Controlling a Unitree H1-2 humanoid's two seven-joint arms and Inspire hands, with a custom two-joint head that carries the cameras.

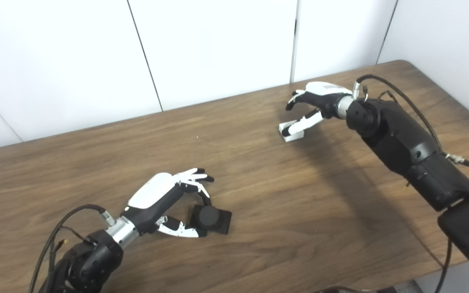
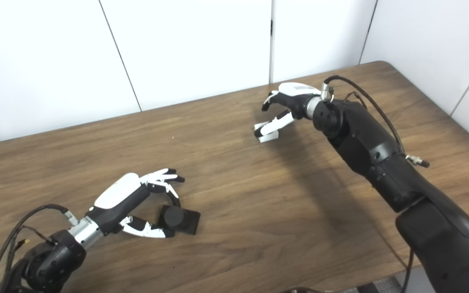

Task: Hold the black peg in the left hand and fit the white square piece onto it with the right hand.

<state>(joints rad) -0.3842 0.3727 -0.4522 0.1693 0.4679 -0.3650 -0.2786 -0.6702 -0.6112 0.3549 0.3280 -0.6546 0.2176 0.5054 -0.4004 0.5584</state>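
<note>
The black peg point(image 1: 211, 218), a round stub on a square black base, rests on the table near the front left. My left hand point(image 1: 169, 199) reaches around it with fingers apart, the thumb at its near side and the fingers above its far side; I see no firm grip. Far back on the right lies the white square piece point(image 1: 292, 134). My right hand point(image 1: 314, 103) hovers over it, open, its thumb lying across the piece's top and its fingers curled above.
The wooden table point(image 1: 259, 191) runs to a white panelled wall at the back. Its right edge and rounded far corner are close behind my right arm. The front edge shows at the lower right.
</note>
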